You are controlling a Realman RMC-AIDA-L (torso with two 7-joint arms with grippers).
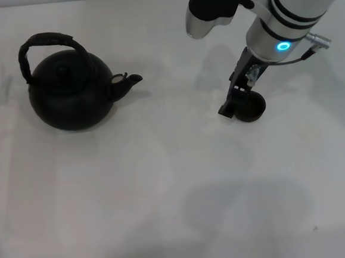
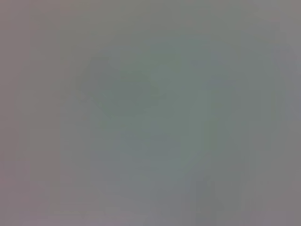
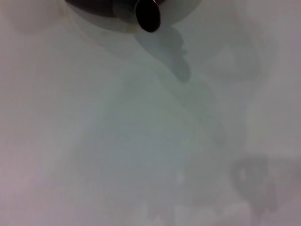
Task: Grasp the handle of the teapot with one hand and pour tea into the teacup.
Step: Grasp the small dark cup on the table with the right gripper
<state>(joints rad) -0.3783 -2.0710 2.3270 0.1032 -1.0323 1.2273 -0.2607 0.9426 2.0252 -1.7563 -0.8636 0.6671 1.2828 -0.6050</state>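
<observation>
The matte-black teapot (image 1: 68, 92) stands at the left of the white table, its short spout (image 1: 131, 80) pointing right. Its arched handle (image 1: 49, 40) rises over the lid, with nothing holding it. The tiny dark teacup (image 1: 251, 108) sits at the right. My right gripper (image 1: 236, 103) reaches down at the cup's left rim, touching or very close to it. The right wrist view shows only the pot's spout (image 3: 148, 14) and a strip of its body (image 3: 94, 5) far off. The left gripper is out of view; the left wrist view is a blank grey.
The white table top (image 1: 165, 183) runs between teapot and teacup. My right arm's white forearm (image 1: 294, 6) with a blue light ring hangs over the back right corner.
</observation>
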